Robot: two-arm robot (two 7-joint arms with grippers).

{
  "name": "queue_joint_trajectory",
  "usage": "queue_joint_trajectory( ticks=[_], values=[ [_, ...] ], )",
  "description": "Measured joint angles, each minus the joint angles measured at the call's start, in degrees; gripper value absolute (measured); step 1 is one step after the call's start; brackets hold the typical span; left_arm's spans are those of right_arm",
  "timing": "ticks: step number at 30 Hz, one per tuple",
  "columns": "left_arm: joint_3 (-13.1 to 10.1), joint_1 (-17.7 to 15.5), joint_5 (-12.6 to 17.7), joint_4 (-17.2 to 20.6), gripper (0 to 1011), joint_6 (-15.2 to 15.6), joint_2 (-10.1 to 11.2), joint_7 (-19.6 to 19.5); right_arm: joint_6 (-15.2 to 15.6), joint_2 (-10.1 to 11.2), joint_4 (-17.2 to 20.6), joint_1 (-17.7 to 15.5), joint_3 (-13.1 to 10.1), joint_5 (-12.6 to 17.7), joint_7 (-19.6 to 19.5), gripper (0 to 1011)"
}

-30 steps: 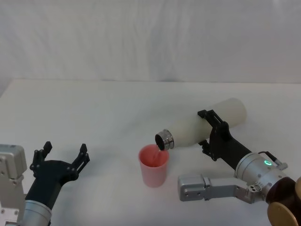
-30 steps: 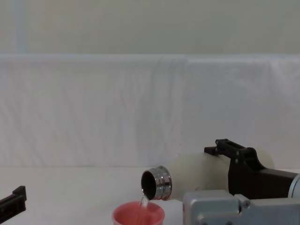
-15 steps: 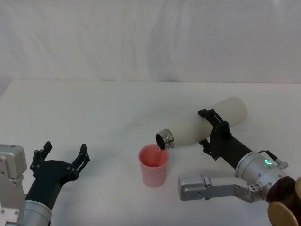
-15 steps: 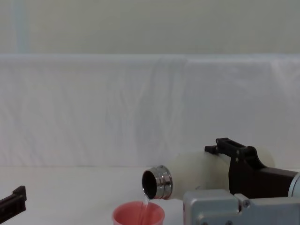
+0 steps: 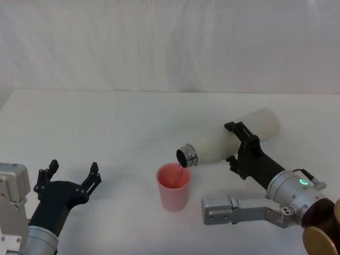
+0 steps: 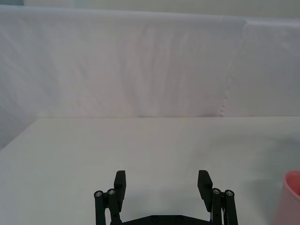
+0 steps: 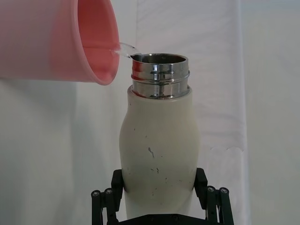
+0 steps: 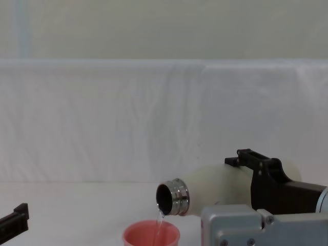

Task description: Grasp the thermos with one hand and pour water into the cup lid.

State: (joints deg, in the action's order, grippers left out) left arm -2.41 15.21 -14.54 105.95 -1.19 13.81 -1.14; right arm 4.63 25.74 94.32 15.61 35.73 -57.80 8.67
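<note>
Nearest the robot's body, the left hand point(image 5: 68, 179) rests low over the white surface point(image 5: 106, 122) at the left, its two black fingers spread wide with nothing between them; the left wrist view shows the same hand point(image 6: 164, 187) with bare surface between its fingertips and the pink rim of the cup lid point(image 6: 291, 197) at the edge.

On the other side, the silver-grey right arm reaches forward, a green-lit ring on its wrist. The right hand point(image 5: 239, 151) pinches the thermos point(image 5: 234, 138) around the middle of its cream-white body, one finger on each side, as the right wrist view shows from behind the right hand point(image 7: 159, 194) with the thermos point(image 7: 159, 154) pressed between the fingers.

The thermos is held in the air, tipped close to level, with its base raised toward the far right and its shiny steel neck pointing down and to the left. The open mouth hangs just above the far rim of the cup lid point(image 5: 173, 187), which stands upright on the surface near the middle. In the chest view a thin stream of water falls from the thermos point(image 8: 215, 187) mouth into the cup lid point(image 8: 151, 237).

Behind the surface hangs a white cloth backdrop point(image 5: 170, 42).
</note>
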Motion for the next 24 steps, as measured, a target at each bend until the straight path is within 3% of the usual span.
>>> queue_joint_trajectory(
  ticks=[24],
  values=[
    [0.0,0.0,0.0,0.0,1001,0.0,0.0,0.0,0.0,0.1,0.0,0.1,-0.1,0.0,0.0,946]
  ],
)
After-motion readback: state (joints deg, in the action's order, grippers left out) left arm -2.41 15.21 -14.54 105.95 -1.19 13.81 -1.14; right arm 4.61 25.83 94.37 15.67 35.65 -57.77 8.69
